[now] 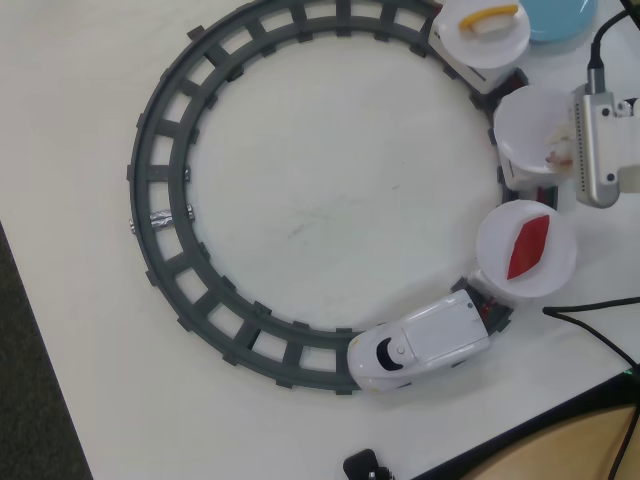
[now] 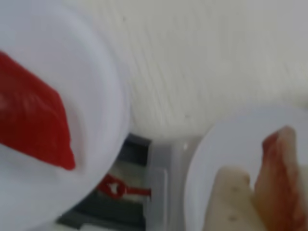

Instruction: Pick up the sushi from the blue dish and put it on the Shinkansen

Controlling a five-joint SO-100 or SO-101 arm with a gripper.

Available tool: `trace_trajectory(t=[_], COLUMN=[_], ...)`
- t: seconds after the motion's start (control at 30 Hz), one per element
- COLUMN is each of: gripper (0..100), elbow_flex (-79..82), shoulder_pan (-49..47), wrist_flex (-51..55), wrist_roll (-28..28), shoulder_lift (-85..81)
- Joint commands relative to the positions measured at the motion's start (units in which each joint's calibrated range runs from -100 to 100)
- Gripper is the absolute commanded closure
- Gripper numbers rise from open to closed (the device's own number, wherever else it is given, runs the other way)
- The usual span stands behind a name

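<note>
The Shinkansen [image 1: 420, 345] sits on the grey ring track at the lower right of the overhead view, pulling cars topped with white plates. My gripper [image 1: 572, 150] reaches in from the right edge over the middle plate [image 1: 525, 125]. It is shut on the pale, pink-edged sushi [image 1: 558, 152]. In the wrist view the sushi [image 2: 284, 178] stands pressed against a cream finger [image 2: 231, 202] just above that plate [image 2: 226, 149]; the other finger is hidden. The blue dish [image 1: 556, 16] lies at the top edge, with nothing showing on its visible part.
The plate behind the train's nose carries a red diamond piece [image 1: 527, 247] [image 2: 33, 120]. The rear plate holds a yellow strip [image 1: 487, 17]. Black cables [image 1: 590, 315] trail across the table at the right. The table edge runs along the lower right and left.
</note>
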Motion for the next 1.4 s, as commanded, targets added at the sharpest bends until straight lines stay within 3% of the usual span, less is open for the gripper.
trace_trajectory(t=[0.0, 0.17, 0.37, 0.93, 1.23, 1.37], gripper=[99, 99, 99, 99, 99, 98], elbow_flex=[-4.15, -4.24, -4.15, -2.89, -2.62, -3.79], shoulder_pan=[0.08, 0.6, 0.69, -4.5, -12.34, -19.29], wrist_flex=[4.56, 7.73, 3.96, 6.61, 5.59, -5.2], wrist_roll=[-0.28, -0.81, -4.11, -4.27, -16.86, -20.42], shoulder_lift=[0.69, -3.9, -9.0, -10.5, -10.42, -10.42])
